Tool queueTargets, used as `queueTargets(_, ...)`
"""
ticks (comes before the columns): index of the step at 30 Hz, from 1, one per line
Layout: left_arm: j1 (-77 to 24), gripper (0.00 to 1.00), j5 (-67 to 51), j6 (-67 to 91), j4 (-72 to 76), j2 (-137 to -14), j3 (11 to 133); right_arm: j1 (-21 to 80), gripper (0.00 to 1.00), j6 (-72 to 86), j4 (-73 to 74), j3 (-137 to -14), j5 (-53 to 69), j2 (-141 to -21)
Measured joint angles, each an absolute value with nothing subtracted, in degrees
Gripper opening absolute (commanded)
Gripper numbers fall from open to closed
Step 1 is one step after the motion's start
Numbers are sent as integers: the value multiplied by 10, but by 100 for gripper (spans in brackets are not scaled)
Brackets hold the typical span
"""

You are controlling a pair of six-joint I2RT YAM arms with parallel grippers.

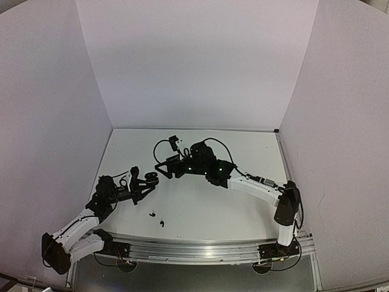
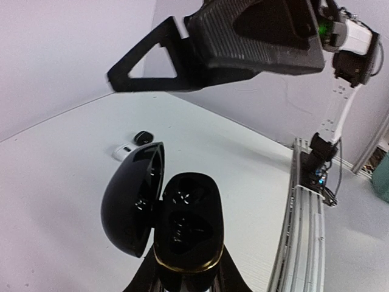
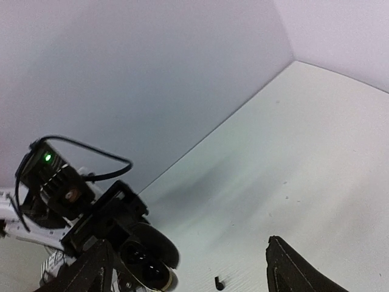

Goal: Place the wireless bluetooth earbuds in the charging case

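My left gripper (image 2: 187,275) is shut on the base of a glossy black charging case (image 2: 187,222) with a gold rim. Its lid (image 2: 130,198) hangs open to the left. The wells are dark, and I cannot tell what lies in them. My right gripper (image 1: 161,168) hovers open just above and beyond the case, with nothing between its fingers (image 3: 290,271). The right wrist view looks down on the case (image 3: 144,260). A black earbud (image 3: 219,283) lies on the table below. A white earbud (image 2: 123,150) and a black earbud (image 2: 143,137) lie side by side further off.
Two small dark earbuds (image 1: 152,213) (image 1: 161,223) lie near the front of the white table (image 1: 243,201). White walls enclose the table on three sides. A metal rail (image 1: 200,249) runs along the near edge between the arm bases.
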State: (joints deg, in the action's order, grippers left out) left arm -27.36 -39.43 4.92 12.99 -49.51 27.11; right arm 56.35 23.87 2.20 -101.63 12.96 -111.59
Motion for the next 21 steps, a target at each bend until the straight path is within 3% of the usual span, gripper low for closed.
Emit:
queueTargets(6, -274, 0, -276, 92, 118, -452, 252, 561, 71, 316, 118, -1010, 7, -1106)
queueTargets(12, -270, 0, -151, 105, 92, -424, 238, 604, 57, 326, 300, -1137, -63, -1214)
queueTargets(21, -167, 0, -109, 136, 84, -396, 199, 695, 58, 249, 418, -1230, -30, -1369)
